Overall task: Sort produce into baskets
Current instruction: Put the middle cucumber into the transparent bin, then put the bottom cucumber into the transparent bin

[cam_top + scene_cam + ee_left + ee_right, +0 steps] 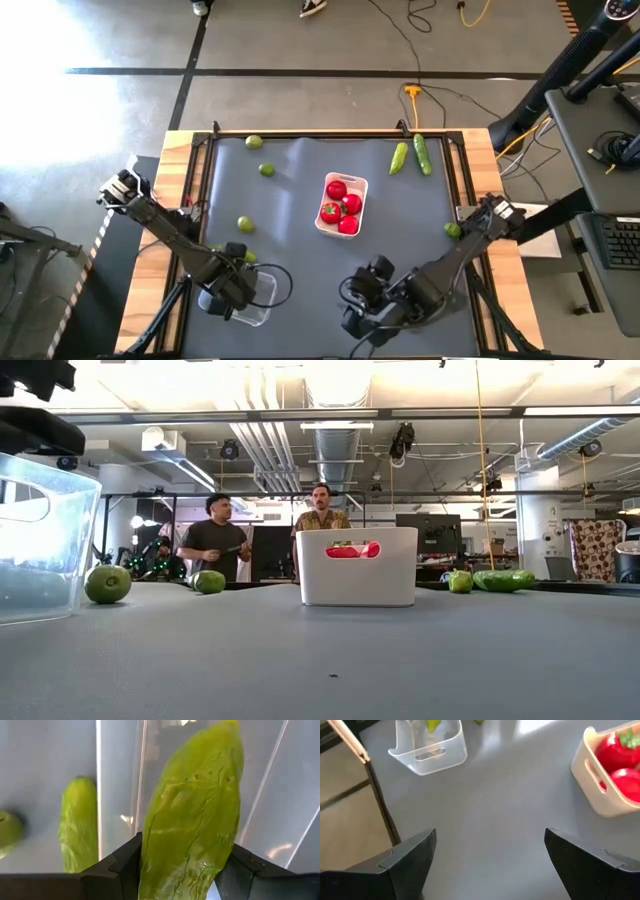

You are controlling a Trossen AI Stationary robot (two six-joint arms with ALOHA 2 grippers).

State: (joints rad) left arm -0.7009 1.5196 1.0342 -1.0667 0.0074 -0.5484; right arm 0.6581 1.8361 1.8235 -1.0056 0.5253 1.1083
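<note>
High view: the grey desk (300, 200) carries a white tray (361, 186) near its middle with four red tomatoes (341, 205) inside; two cucumbers (421, 154) lie side by side near the far right corner, and loose limes (246, 225) lie scattered over the left half, with one more at the right edge beside the right arm. The left hand (236, 288) hangs over a clear tray (260, 300) at the near left edge, while the right hand (362, 310) hangs over bare desk near the front edge, just right of centre. Low view: the white tray (357, 568) stands upright in the middle with tomatoes (352, 550) showing through its handle slot; the clear tray (40, 540) fills the left edge, two limes (108, 584) lie to its right, and a lime with the cucumbers (505, 579) lies at the far right; two people (215, 542) stand in the room behind. Left wrist view: the left hand (180, 870) is closed tight on a green cucumber (192, 820), held inside the clear tray (295, 795), with another cucumber on the desk outside it. Right wrist view: the right hand (487, 855) is spread wide and holds nothing, above bare desk; the clear tray (427, 750) and the white tray (595, 780) with tomatoes (620, 762) lie beyond it.
</note>
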